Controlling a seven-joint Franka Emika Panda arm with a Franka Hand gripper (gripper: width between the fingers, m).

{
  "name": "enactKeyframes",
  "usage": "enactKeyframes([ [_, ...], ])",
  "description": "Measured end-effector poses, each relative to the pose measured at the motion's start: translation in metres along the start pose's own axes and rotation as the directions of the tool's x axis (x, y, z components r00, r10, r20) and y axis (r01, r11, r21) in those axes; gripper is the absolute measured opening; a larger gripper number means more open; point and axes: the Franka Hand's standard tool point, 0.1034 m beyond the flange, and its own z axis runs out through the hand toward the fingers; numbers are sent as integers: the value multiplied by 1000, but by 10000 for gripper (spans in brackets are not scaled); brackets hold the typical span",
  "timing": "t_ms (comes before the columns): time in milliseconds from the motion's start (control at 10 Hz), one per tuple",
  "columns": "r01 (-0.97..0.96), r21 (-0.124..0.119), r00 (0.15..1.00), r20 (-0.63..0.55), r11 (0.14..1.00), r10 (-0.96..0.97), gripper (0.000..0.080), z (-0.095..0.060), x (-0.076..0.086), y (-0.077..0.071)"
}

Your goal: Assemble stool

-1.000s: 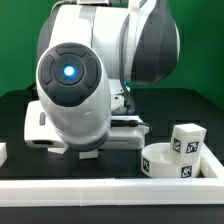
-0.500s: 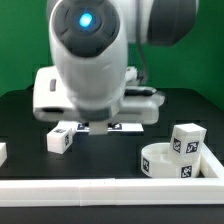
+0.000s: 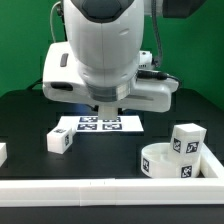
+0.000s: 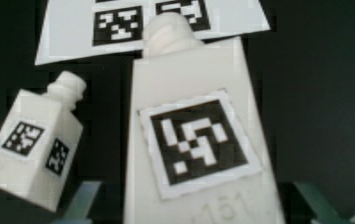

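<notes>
White plastic forms the tagged leg (image 4: 192,130) lying lengthwise between the 2 fingertips (image 4: 85,200) of the gripper (image 4: 195,198); whether they clamp it, I cannot tell. The other leg (image 3: 60,140) sits beside the marker board (image 3: 100,124), the seat (image 3: 163,168) well apart.

The hand (image 4: 195,200) grips a tagged leg (image 4: 195,120), second leg (image 4: 41,145) beside it, marker board (image 4: 156,25) beyond.

Robotics lab: marker board (image 3: 98,124), green backdrop (image 3: 20,40)
</notes>
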Motion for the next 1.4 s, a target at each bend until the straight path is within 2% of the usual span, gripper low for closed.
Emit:
enactKeyframes([
  [100,3,6,997,-77,1000,-2,327,-7,6,-3],
  [300,13,20,979,-203,1000,-8,327,-21,0,-8],
  [400,19,27,956,-293,999,-10,327,-33,4,-12],
  [600,24,50,894,-448,998,1,327,-51,-4,-22],
  [700,27,62,859,-513,998,9,327,-51,-7,-23],
  [900,38,69,787,-617,997,13,327,-53,-3,-25],
  [1200,62,81,612,-790,995,27,327,-60,2,-35],
  [1300,72,92,533,-845,993,40,327,-63,2,-41],
  [1400,72,114,476,-877,991,66,327,-60,1,-46],
])
